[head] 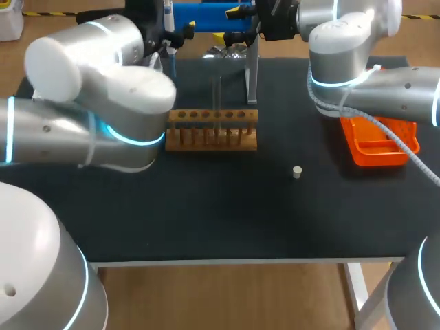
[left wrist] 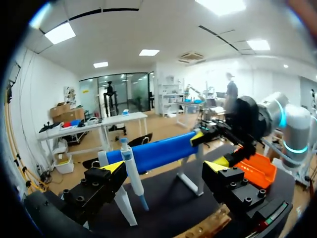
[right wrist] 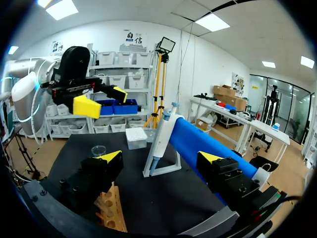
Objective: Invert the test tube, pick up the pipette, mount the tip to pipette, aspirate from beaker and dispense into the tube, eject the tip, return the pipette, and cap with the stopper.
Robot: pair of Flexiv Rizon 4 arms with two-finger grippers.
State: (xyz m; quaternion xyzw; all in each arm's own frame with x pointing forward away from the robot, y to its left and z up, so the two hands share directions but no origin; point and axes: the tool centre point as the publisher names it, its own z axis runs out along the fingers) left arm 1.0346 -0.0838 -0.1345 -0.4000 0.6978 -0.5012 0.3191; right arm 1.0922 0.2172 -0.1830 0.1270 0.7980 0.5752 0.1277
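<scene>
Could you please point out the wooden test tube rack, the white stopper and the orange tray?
brown wooden test tube rack [head: 212,132], head view, middle of its front.
small white cylindrical stopper [head: 297,172], head view, its side.
orange plastic tray [head: 375,157], head view, its near wall.

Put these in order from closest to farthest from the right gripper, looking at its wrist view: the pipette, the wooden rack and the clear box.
1. The wooden rack, low down, just under the right gripper.
2. The pipette, ahead of the fingers, leaning on its stand.
3. The clear box, farther back, beside the pipette.
</scene>
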